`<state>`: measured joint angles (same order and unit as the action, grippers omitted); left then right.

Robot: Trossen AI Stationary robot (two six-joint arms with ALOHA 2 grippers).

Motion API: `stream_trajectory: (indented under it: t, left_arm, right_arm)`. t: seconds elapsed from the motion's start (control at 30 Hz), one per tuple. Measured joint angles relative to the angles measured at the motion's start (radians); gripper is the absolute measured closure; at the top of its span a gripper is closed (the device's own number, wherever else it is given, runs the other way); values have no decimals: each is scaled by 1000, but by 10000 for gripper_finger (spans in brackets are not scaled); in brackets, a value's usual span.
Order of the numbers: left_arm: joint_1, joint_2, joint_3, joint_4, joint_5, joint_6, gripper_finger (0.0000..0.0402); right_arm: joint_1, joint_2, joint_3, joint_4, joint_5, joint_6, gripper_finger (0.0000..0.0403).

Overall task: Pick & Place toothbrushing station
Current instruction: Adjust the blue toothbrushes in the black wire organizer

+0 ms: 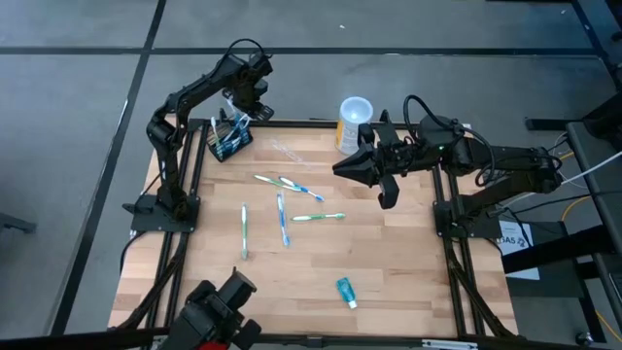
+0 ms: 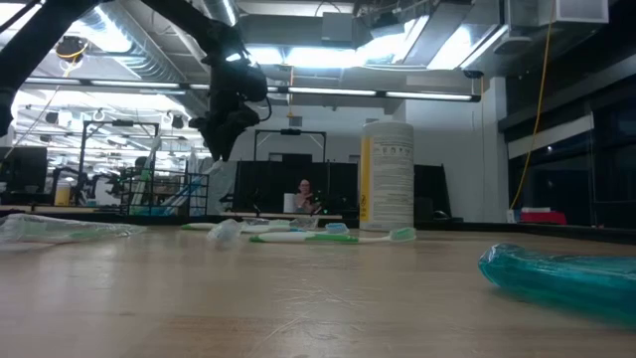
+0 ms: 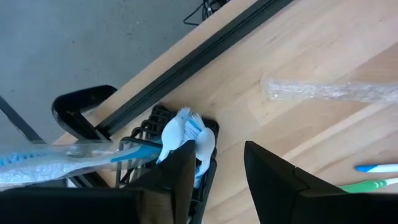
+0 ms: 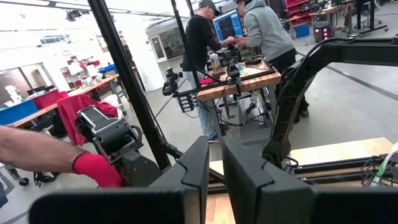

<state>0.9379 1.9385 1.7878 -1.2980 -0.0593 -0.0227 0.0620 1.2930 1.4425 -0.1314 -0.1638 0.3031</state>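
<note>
The wooden tabletop (image 1: 389, 253) carries everything, and the risk sits at its far left corner, where the black toothbrush holder (image 1: 229, 142) stands with several brushes upright in it. The left gripper (image 1: 243, 109) hangs just above that holder, fingers (image 3: 180, 177) parted around the white brush heads; whether they are clamped on a brush I cannot tell. If they close off-centre they could catch a neighbouring brush, tip the light holder or push it off the far edge rail. The right gripper (image 1: 374, 175) waits over the middle near the far edge, fingers nearly together and empty, just beside the white-and-yellow cup (image 1: 353, 122); a careless swing could topple that cup. Loose toothbrushes (image 1: 284, 219) lie scattered across the centre, well apart from the holder, with a clear wrapper (image 1: 288, 151) between them and it, which could snag or slide under anything dragged. A small teal tube (image 1: 346, 292) lies toward the near edge, out of the way.
</note>
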Motion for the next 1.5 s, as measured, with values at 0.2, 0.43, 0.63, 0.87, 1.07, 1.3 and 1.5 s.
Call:
stream_trajectory:
  t: [0.2, 0.43, 0.63, 0.87, 1.07, 1.3, 1.5]
  left_arm:
    - [1, 0, 0, -9, 13, -5, 296]
    - [2, 0, 0, -10, 23, -2, 333]
    - [17, 0, 0, -8, -3, -5, 391]
    - [13, -9, 1, 2, -1, 35, 376]
    - [-18, -15, 1, -8, -1, 38, 305]
    - [-81, -80, 1, -26, -16, 36, 228]
    - [-101, -207, -26, 83, -19, 32, 211]
  right_arm:
    - [6, 0, 0, 0, 0, 0, 353]
    - [32, 0, 0, 0, 24, -4, 353]
    - [50, -2, 0, 0, 44, -3, 353]
    - [62, -16, 0, -12, 70, -3, 353]
    - [63, -19, 0, -13, 78, 1, 353]
    - [63, -26, 0, -42, 98, 30, 353]
    - [63, -51, 0, -70, 139, 8, 353]
